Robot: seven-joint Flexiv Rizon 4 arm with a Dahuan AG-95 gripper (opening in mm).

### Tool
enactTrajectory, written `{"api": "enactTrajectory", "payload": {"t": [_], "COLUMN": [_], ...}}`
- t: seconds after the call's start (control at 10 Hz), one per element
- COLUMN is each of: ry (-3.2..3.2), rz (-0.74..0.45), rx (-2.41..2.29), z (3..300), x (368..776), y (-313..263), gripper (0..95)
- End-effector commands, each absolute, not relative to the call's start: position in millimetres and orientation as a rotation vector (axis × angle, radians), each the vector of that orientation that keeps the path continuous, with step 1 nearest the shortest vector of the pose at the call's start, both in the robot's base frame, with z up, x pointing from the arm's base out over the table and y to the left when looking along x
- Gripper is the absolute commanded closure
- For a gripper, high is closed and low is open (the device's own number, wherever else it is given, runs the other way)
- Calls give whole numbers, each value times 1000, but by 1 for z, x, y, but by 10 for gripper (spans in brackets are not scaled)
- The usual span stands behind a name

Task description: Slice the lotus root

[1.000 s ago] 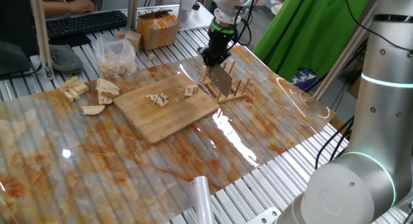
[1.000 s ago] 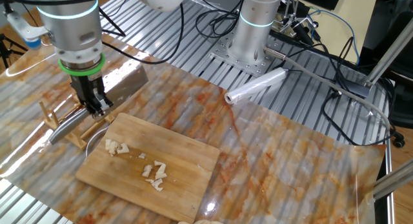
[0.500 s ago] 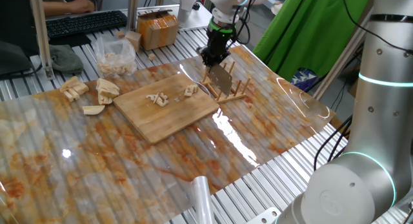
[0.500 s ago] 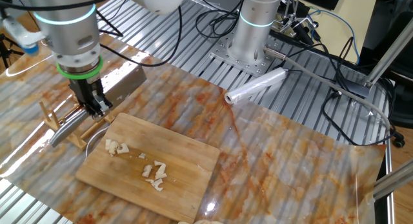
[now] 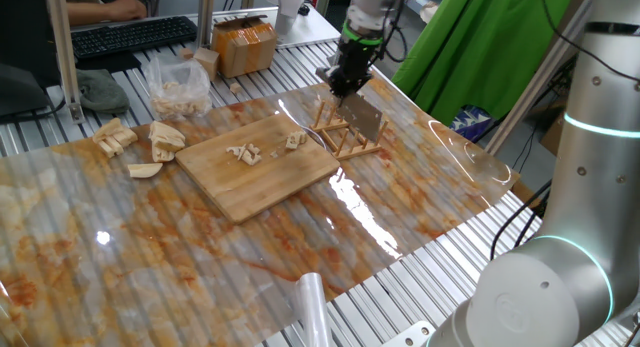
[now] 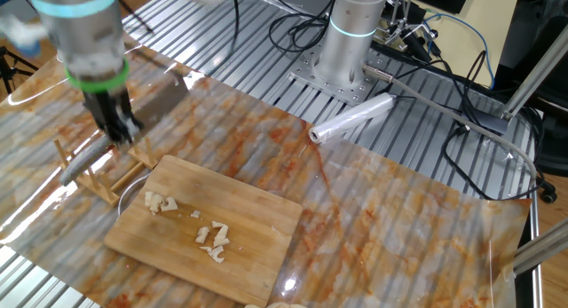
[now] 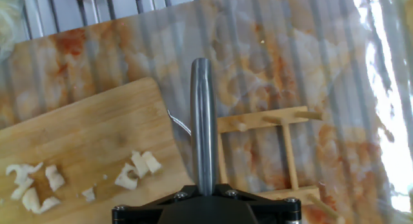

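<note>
- Pale wooden cutting board (image 5: 262, 160) lies on the marbled orange-white table cover (image 5: 300, 247); small cut lotus root pieces (image 5: 243, 153) sit on it in two little clusters, the second cluster (image 5: 295, 140) toward the rack side.
- More pale uncut lotus root chunks (image 5: 150, 147) lie off the board, on its left in one fixed view; a clear plastic bag of pieces (image 5: 177, 85) is farther back.
- Black two-finger gripper (image 5: 347, 79) is clamped on the steel-handled cleaver (image 6: 146, 114); handle (image 7: 202, 127) runs straight out from the fingers in the hand view.
- Cleaver hangs over the small wooden peg rack (image 5: 345, 137), just beside the board's far-right edge; blade is tilted, apart from the board.
- Roll of clear film (image 6: 352, 118) lies well apart, near the arm's silver base (image 6: 342, 55).
</note>
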State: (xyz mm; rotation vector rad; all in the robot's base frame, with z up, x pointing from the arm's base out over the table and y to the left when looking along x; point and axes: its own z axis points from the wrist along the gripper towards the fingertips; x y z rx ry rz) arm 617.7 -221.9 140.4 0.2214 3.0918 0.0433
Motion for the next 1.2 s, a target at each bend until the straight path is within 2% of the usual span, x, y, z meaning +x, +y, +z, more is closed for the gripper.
{"api": "enactTrajectory", "payload": {"t": [0.1,0.5,1.2], "ry": [3055,3049,3055], "rz": [26,42,122], "rx": [201,164,163], "z": [139,127,126], "x": [620,624,624], "y": [-227,-241,-241], "gripper": [950,950,950]}}
